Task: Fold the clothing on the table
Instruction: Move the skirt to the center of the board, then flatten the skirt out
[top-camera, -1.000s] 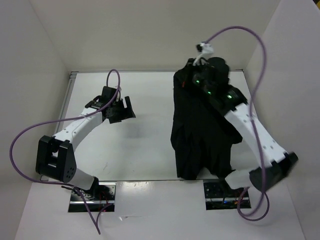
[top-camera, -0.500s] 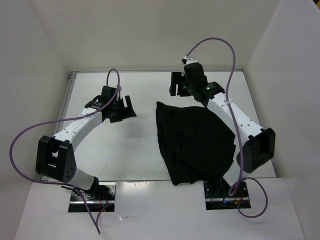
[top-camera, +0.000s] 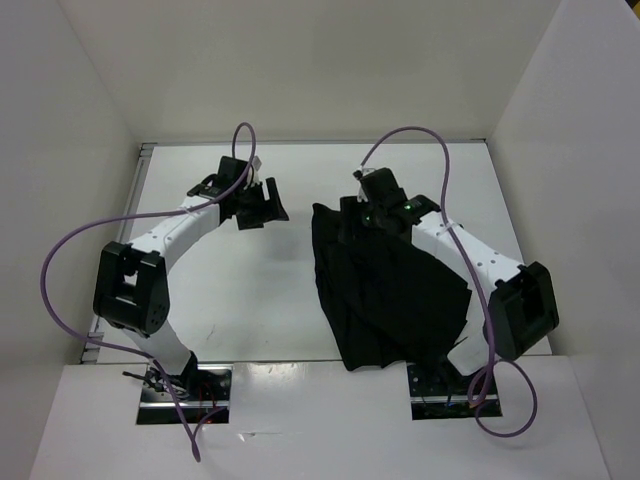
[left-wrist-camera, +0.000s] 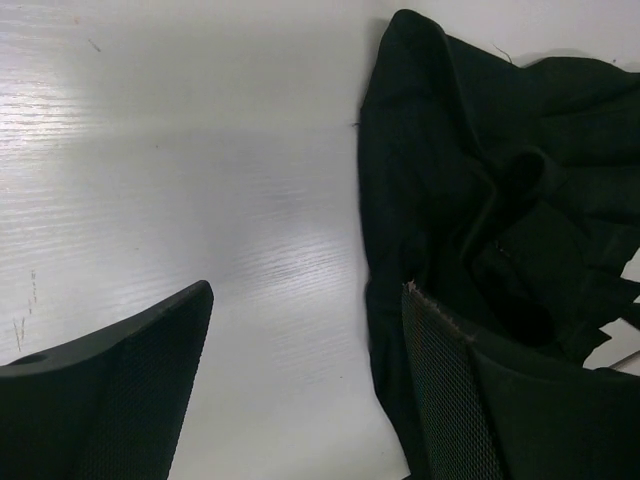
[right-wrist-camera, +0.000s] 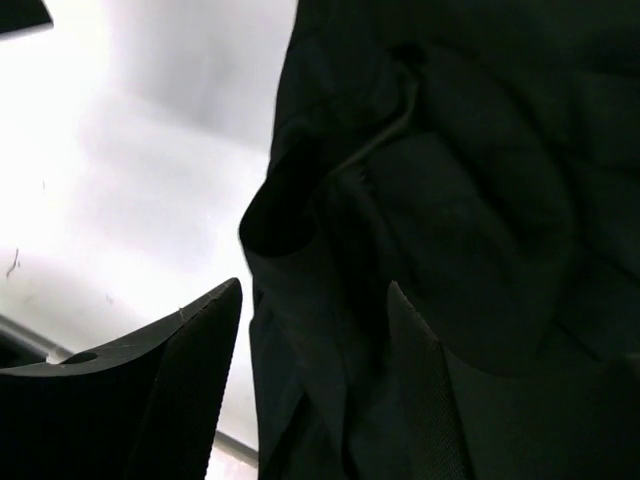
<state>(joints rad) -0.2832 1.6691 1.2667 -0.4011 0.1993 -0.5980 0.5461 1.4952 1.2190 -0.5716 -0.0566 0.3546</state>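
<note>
Currently, rumpled clothing (top-camera: 392, 290) is being supported on the right half of the table (top-camera: 260, 290), with the left gripper (top-camera: 262, 205) and the right gripper (top-camera: 362, 215) being held spread and empty.

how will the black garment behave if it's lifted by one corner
Probably floppy: the garment lies in soft creases and bunched folds, so it would likely sag from one pinch. Likely light: the thin fabric lies nearly flat on the table. Pushed, it would probably wrinkle rather than slide whole.

Plain white walls (top-camera: 300, 70) enclose the white tabletop (top-camera: 260, 300) on three sides; soft light leaves a faint sheen on its surface.
</note>
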